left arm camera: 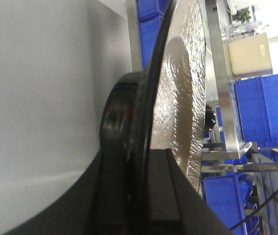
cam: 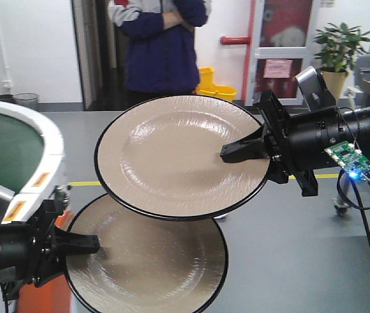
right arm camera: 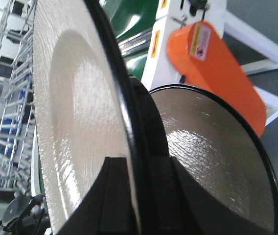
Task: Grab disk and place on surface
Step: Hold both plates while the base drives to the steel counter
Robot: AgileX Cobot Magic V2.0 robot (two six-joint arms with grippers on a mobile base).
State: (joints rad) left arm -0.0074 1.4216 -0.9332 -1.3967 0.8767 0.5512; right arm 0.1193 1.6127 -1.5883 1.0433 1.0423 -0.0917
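We see two tan, black-rimmed disks, each carried in the air by one arm. Our right claw [cam: 227,154] is clamped on the rim of the upper disk [cam: 172,153]. One finger lies over the disk's face, and in the right wrist view the rim runs between the two fingers. This disk reaches out ahead of the claw, slightly tilted.

Beneath it, and partly covered by it, is the lower disk [cam: 152,267]. Our left claw [cam: 94,244] pinches its rim tight, and the left wrist view shows the black edge squeezed between both fingers. The two disks overlap, but we cannot tell whether they touch.

Behind the left claw stands the green conveyor belt [cam: 2,150] with its white rim, and below the claw is an orange housing [cam: 42,297]. Beyond the upper disk stands a person [cam: 162,45] in a dark jacket.
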